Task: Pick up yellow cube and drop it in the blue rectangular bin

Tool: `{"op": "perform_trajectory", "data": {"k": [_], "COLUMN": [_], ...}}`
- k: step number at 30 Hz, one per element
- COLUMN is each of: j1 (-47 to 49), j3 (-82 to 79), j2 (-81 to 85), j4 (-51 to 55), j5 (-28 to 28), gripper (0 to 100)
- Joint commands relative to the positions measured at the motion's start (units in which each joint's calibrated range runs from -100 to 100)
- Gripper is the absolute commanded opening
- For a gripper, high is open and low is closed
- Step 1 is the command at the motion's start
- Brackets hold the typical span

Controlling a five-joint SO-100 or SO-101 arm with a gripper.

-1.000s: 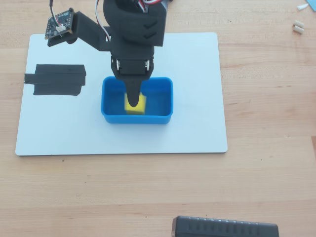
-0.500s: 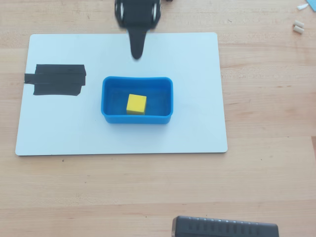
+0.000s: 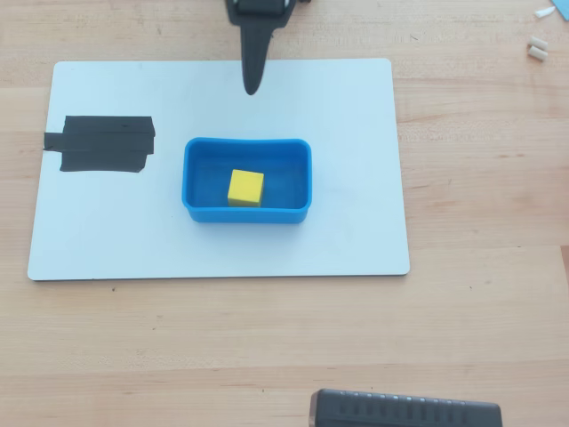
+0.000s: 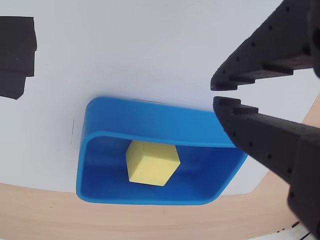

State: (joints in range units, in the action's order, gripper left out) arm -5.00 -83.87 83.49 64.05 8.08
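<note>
Basically done on my end: small matte yellow cube (image 3: 245, 188) sits inside the shallow blue plastic rectangular bin (image 3: 200, 212). Black two-finger gripper (image 4: 218, 94) nearly closed, empty, clear of bin. Nothing left but parking.

From my overhead view the arm (image 3: 258, 11) is cut off by the top edge, so I only get its dark tapered tip. A black ridged object (image 3: 404, 412) runs off the bottom edge; I can't tell what it is. A few pale bits (image 3: 536, 46) near the top right corner are too small to identify. In my wrist view the gripper (image 4: 216, 94) runs out past the right edge, and the black tape patch (image 4: 15, 55) is clipped at the left.
</note>
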Motion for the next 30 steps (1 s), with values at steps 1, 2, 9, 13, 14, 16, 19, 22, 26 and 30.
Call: {"op": "perform_trajectory", "data": {"k": [1, 2, 9, 13, 14, 16, 19, 22, 26, 30], "j1": [-0.2, -0.2, -0.3, -1.1, -1.7, -2.8, -4.5, -4.6, -4.5, -4.6], "j3": [-9.5, -10.3, -9.6, -9.1, -9.0, -8.9, -8.8, -8.8, -8.8, -8.8], "j2": [12.8, 12.8, 12.8, 12.8, 12.8, 12.8, 12.8, 12.8, 12.8, 12.8], "j4": [0.1, 0.4, 3.3, 5.2, 5.6, 6.6, 6.6, 6.6, 6.6, 6.6], "j5": [0.4, 0.3, 0.0, 0.0, 0.0, 0.0, -0.4, -0.4, -0.5, -0.5], "gripper": [0, 0, 0, 0, 0, 0, 0, 0, 0, 0]}}
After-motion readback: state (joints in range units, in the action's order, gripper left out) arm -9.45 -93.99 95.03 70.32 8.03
